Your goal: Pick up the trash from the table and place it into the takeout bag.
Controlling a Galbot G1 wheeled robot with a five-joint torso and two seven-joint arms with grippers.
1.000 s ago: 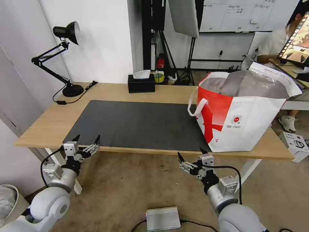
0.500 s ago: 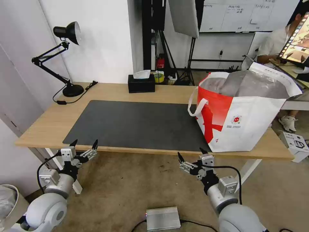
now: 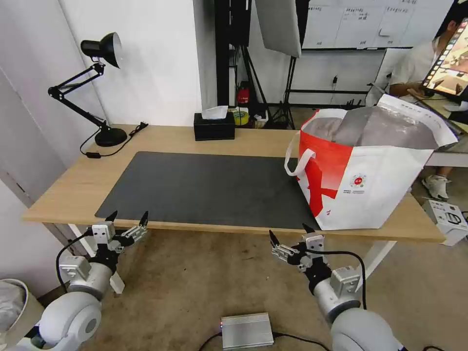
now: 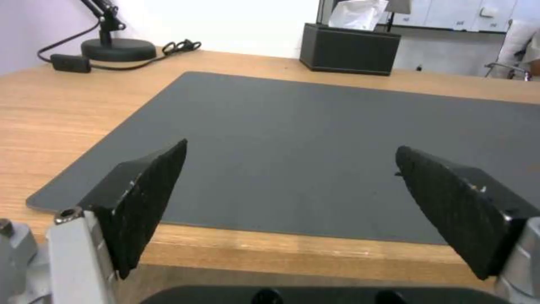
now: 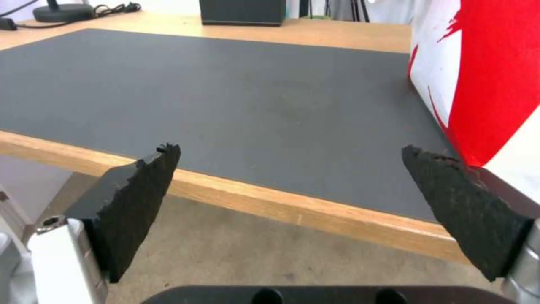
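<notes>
The long light-wood worktop (image 3: 63, 183) on white legs carries a large dark grey rectangular mat (image 3: 204, 187) across its middle. The boxy white-and-red takeout bag (image 3: 370, 170) with silver foil lining and white loop handles stands upright at the worktop's right end, its base overlapping the mat's right edge. A black tissue box (image 3: 213, 126) sits at the far edge, and a black desk lamp (image 3: 92, 87) near the far left corner. The left gripper (image 3: 127, 218) is held just in front of the near edge, slightly above table height, by the mat's left corner, fingers spread apart. The right gripper (image 3: 288, 235) is held slightly above table height at the near edge, in front of the bag's left side, fingers likewise apart, holding nothing.
</notes>
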